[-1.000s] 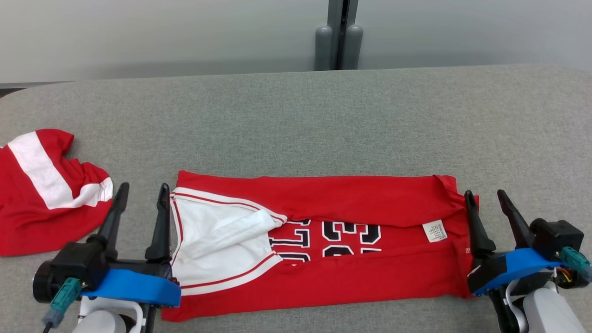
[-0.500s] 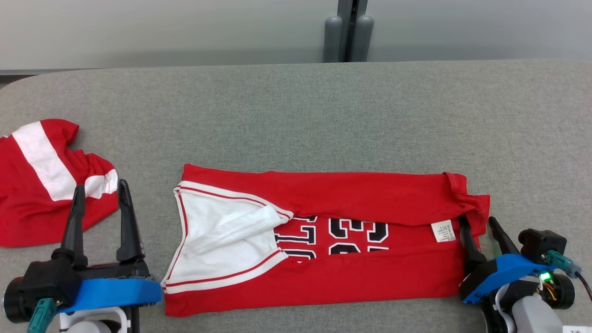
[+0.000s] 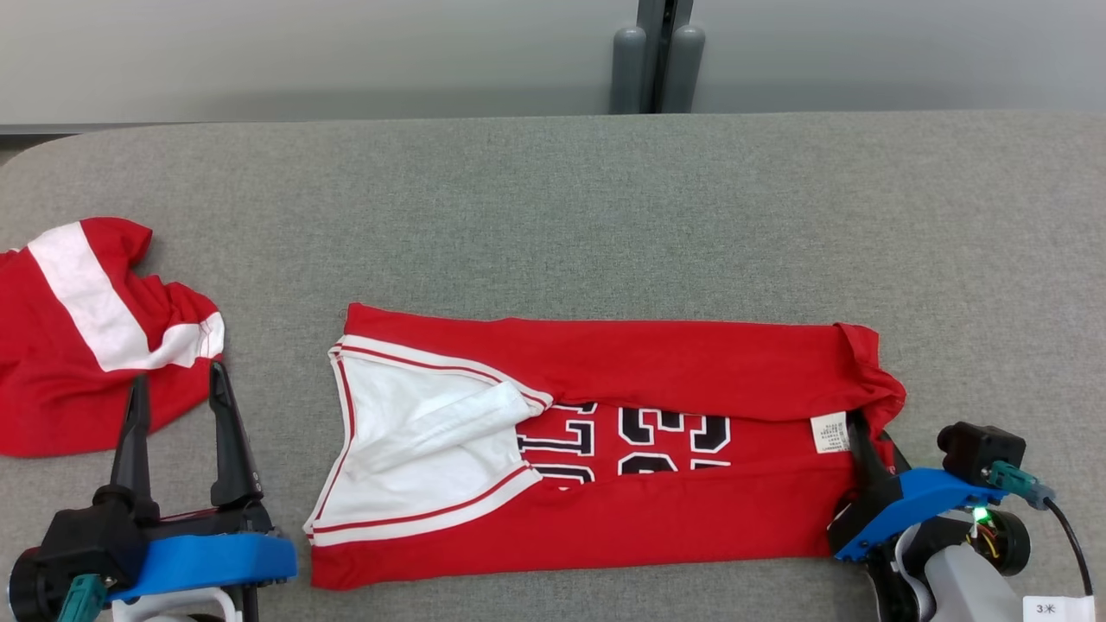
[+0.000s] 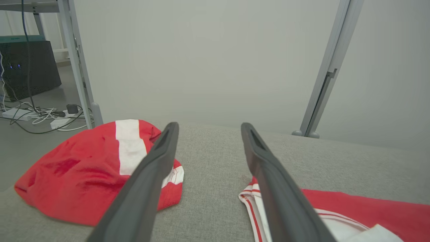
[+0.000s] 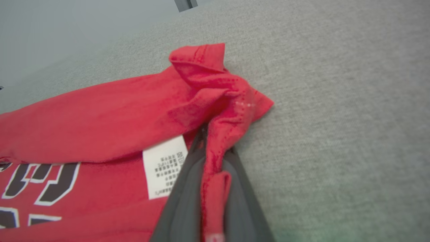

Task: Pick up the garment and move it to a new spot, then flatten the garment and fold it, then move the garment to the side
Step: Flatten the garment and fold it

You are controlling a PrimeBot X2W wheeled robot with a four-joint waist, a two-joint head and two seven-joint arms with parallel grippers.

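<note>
You had a grey fabric-covered table (image 3: 605, 216) with a rounded far left corner before you. On it a red jersey (image 3: 657, 363) lay folded into a long strip close to the near edge. A crumpled red-and-white garment (image 3: 52, 389) lay apart from it at the left.

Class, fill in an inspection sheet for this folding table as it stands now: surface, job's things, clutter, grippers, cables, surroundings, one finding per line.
Surface: grey fabric-covered table, flat, with rounded corners.
Job's things: red basketball jersey, long sides folded inward, white neck area at the left, white care label showing.
Clutter: crumpled red garment with a white stripe, lying apart at the table's left end.
Grippers: left gripper open, holding nothing, left of the jersey; right gripper shut on the jersey's right-end hem.
Cables: black cable at the right wrist; loose cables on the floor.
Surroundings: pale wall panels and a grey metal post behind the table.
</note>
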